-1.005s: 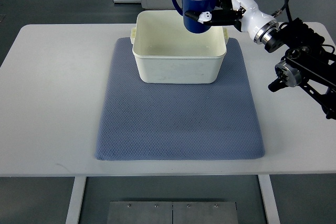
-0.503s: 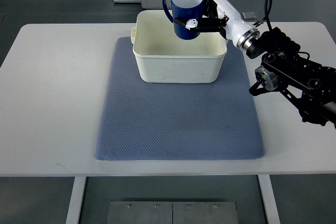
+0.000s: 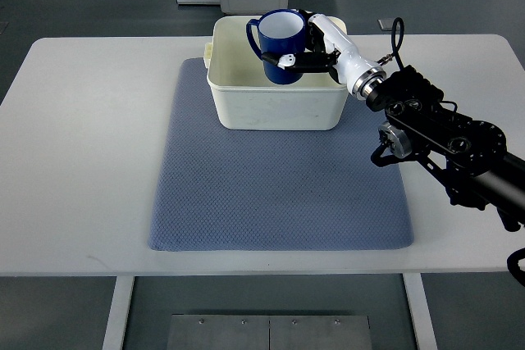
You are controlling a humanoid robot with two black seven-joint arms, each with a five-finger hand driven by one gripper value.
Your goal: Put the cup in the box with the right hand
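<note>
Lower and further left than a moment ago, my right hand grips the blue cup upright, handle pointing away from the hand, inside the cream box standing on the grey-blue mat beneath it.

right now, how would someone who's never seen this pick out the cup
Start at the white table, then find the blue-grey mat spread across its middle. At the mat's far end stands a cream box; the cup is the dark blue, white-lined mug with a handle, held over the box's opening by the right hand.
</note>
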